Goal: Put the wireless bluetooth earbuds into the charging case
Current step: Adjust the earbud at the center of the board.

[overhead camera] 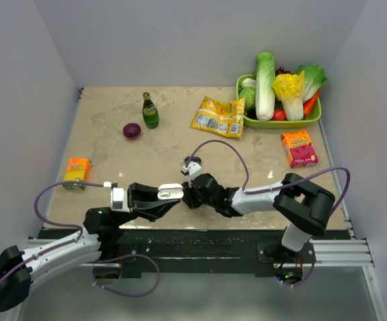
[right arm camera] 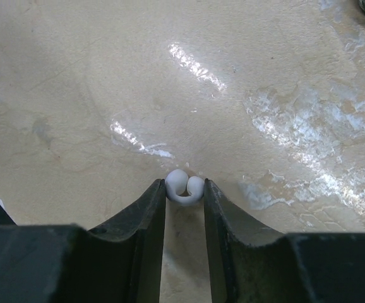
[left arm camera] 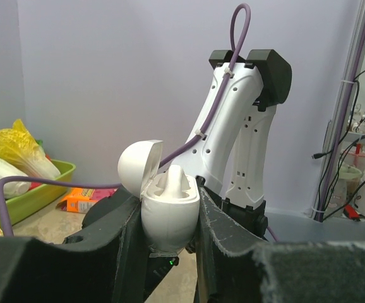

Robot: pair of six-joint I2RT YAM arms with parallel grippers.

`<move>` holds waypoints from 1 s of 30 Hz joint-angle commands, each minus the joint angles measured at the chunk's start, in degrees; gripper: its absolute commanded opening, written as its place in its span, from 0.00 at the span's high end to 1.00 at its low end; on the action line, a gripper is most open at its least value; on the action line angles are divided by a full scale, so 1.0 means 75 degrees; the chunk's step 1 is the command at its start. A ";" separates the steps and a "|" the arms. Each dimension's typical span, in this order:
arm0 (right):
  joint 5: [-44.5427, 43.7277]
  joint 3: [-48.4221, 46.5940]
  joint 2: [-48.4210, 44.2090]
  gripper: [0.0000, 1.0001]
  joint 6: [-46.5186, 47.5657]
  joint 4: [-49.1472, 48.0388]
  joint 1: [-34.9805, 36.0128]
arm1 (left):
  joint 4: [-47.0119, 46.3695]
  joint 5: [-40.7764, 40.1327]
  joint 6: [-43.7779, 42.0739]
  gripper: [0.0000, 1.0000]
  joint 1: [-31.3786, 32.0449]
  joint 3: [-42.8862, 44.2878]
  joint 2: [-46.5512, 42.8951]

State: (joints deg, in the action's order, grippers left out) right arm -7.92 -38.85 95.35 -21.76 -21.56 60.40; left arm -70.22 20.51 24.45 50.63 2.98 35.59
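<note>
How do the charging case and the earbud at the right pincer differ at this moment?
The charging case fills the left pincer; the earbud is a tiny curl at the tip of the right pincer. The case is egg-shaped with its lid hinged open; the earbud is hooked. Both are glossy white, but only the case is gripped.

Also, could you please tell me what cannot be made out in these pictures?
Right wrist: the right pincer tips hide the lower part of the earbud.
Top external: that earbud is covered by the right pincer.
Left wrist: the left pincer covers the charging case bottom; white on white, a seated earbud cannot be told.
</note>
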 commanded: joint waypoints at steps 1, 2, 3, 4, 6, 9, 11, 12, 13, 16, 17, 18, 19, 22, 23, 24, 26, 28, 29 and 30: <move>-0.0104 -0.0339 0.0130 0.73 0.0100 -0.0078 -0.0096 | -0.0564 -0.0133 -0.0060 1.00 -0.0048 -0.1464 0.0047; -0.0092 -0.0351 0.0142 0.74 0.0089 -0.0067 -0.0108 | -0.0564 -0.0133 -0.0060 1.00 -0.0048 -0.1453 0.0059; -0.0104 -0.0351 0.0154 0.75 0.0100 -0.0078 -0.0131 | -0.0564 -0.0133 -0.0060 1.00 -0.0048 -0.1464 0.0059; -0.0104 -0.0351 0.0165 0.76 0.0100 -0.0078 -0.0132 | -0.0564 -0.0145 -0.0060 1.00 -0.0048 -0.1464 0.0036; -0.0104 -0.0351 0.0177 0.77 0.0089 -0.0078 -0.0144 | -0.0552 -0.0134 -0.0060 1.00 -0.0048 -0.1464 0.0047; -0.0139 -0.0374 0.0165 0.83 0.0053 -0.0090 -0.0202 | -0.0552 -0.0133 -0.0072 1.00 -0.0048 -0.1464 0.0047; -0.0139 -0.0398 0.0154 0.89 0.0019 -0.0067 -0.0225 | -0.0552 -0.0145 -0.0072 1.00 -0.0048 -0.1464 0.0047; -0.0116 -0.0421 0.0154 0.90 -0.0016 -0.0008 -0.0225 | -0.0552 -0.0134 -0.0072 1.00 -0.0048 -0.1453 0.0047; -0.0104 -0.0445 0.0107 0.92 -0.0028 0.0050 -0.0237 | -0.0552 -0.0133 -0.0072 1.00 -0.0048 -0.1452 0.0047; -0.0115 -0.0468 -0.0045 0.96 -0.0180 0.0203 -0.0237 | -0.0505 -0.0133 -0.0084 1.00 -0.0048 -0.1441 0.0012; -0.0173 -0.0492 -0.0173 0.97 -0.0227 0.0273 -0.0260 | -0.0505 -0.0133 -0.0095 1.00 -0.0048 -0.1441 0.0000; -0.0209 -0.0480 -0.0256 0.98 -0.0332 0.0413 -0.0284 | -0.0494 -0.0145 -0.0096 1.00 -0.0048 -0.1441 0.0012; -0.0244 -0.0468 -0.0338 0.99 -0.0380 0.0472 -0.0307 | -0.0482 -0.0157 -0.0096 1.00 -0.0048 -0.1441 0.0012; -0.0303 -0.0375 -0.0748 1.00 -0.0731 0.0730 -0.0564 | -0.0482 -0.0157 -0.0107 1.00 -0.0048 -0.1406 0.0047; -0.0291 -0.0270 -0.1015 1.00 -0.0824 0.0777 -0.0751 | -0.0493 -0.0157 -0.0107 1.00 -0.0048 -0.1406 0.0059; -0.0291 -0.0211 -0.1146 1.00 -0.1023 0.0847 -0.0857 | -0.0493 -0.0180 -0.0107 1.00 -0.0048 -0.1382 0.0082; -0.0338 0.0022 -0.1427 1.00 -0.1246 0.0929 -0.1196 | -0.0505 -0.0169 -0.0119 1.00 -0.0048 -0.1347 0.0117; -0.0361 0.0199 -0.1802 1.00 -0.1714 0.0965 -0.1431 | -0.0528 -0.0157 -0.0119 1.00 -0.0048 -0.1324 0.0187; -0.0385 0.0385 -0.1896 1.00 -0.1878 0.0953 -0.1653 | -0.0552 -0.0157 -0.0107 1.00 -0.0048 -0.1324 0.0223; -0.0373 0.0468 -0.2036 1.00 -0.2182 0.0953 -0.1760 | -0.0622 -0.0157 -0.0119 1.00 -0.0048 -0.1324 0.0292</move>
State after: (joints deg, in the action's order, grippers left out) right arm -8.60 -38.54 83.77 -29.98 -15.38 50.65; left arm -70.61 20.40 24.45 50.63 2.98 36.71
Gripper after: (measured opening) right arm 0.166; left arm 0.348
